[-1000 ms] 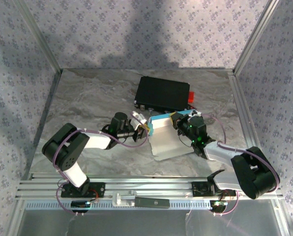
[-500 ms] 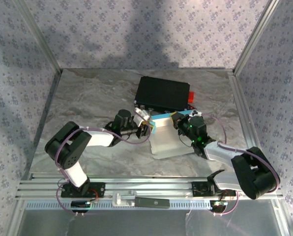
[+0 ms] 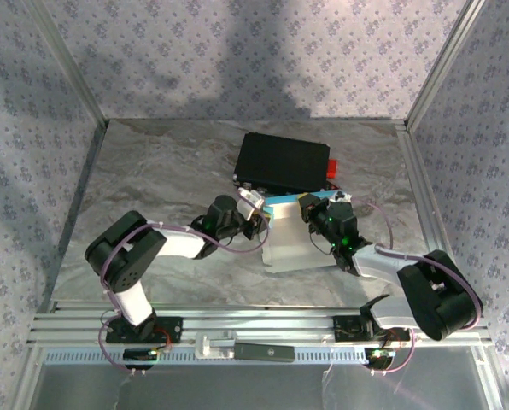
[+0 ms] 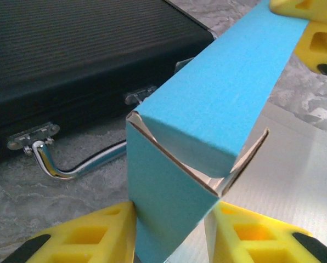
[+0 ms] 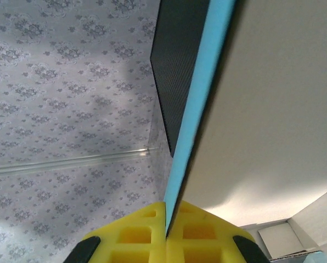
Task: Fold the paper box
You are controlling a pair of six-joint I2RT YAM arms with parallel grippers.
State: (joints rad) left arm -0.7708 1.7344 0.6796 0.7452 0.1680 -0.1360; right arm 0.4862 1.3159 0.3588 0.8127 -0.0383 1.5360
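Observation:
The paper box [image 3: 290,241] lies mid-table, white inside with a cyan strip along its far edge, partly folded. In the left wrist view its cyan end [image 4: 207,109] forms a folded corner with white showing inside. My left gripper [image 3: 260,219] [image 4: 169,241] straddles that corner: the left finger [image 4: 81,238] presses the cyan flap and the right finger [image 4: 262,238] meets the corner's edge. My right gripper [image 3: 311,210] [image 5: 166,233] is shut on the box's thin cyan and white wall [image 5: 199,104]. Its yellow fingers [image 4: 314,27] hold the far end.
A black hard case [image 3: 284,162] [image 4: 70,60] with metal latches and a handle [image 4: 59,164] lies just behind the box, with a small red object [image 3: 333,168] at its right end. Patterned walls and metal rails enclose the marble table [image 3: 152,179].
My left gripper has moved slightly right and back at the box's left end. The box has turned slightly. The right gripper has kept its grip.

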